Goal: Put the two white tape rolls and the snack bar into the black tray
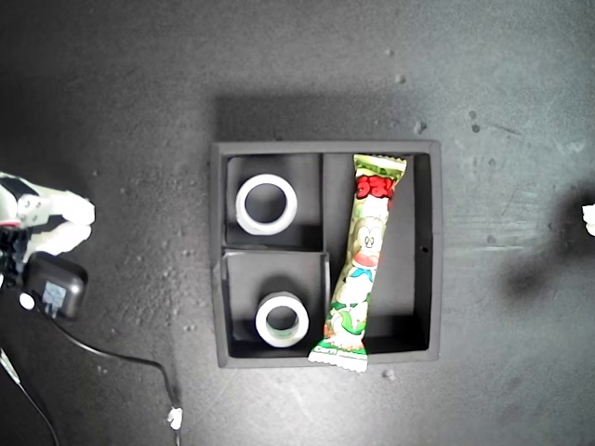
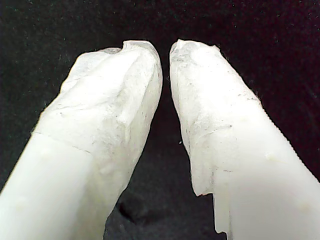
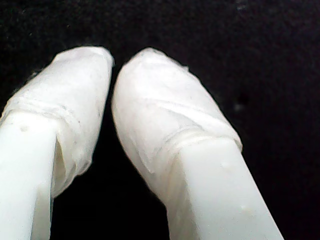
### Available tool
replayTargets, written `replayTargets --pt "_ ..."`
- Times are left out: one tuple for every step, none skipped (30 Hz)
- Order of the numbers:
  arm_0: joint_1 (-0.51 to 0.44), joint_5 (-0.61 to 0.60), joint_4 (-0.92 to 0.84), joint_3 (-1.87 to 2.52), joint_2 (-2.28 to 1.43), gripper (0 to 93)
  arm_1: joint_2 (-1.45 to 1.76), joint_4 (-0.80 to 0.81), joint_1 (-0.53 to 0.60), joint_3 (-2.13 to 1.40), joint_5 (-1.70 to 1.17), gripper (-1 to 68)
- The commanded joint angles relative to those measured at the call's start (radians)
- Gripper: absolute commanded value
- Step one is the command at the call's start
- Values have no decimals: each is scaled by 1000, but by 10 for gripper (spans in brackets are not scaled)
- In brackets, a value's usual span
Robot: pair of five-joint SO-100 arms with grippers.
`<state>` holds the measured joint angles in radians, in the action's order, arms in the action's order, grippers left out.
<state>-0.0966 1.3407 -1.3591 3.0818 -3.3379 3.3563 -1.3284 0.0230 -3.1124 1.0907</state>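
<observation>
Both tape rolls and the snack bar are seen inside the black tray, so first end effector and second end effector are held nearly closed, empty.

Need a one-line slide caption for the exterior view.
Black tray holds two white tape rolls, one per small section, and the snack bar in the long section.

My first gripper hangs over a dark surface, white-wrapped fingertips nearly meeting, nothing between them.
</observation>
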Motion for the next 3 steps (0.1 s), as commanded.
replayTargets --pt "-3 -9 -37 57 -49 2 -6 -12 0 -12 -14 10" --pt "-3 -9 -37 57 -49 2 -6 -12 0 -12 -14 10" --pt "-3 -9 -37 57 -49 2 -6 -12 0 -12 -14 10"
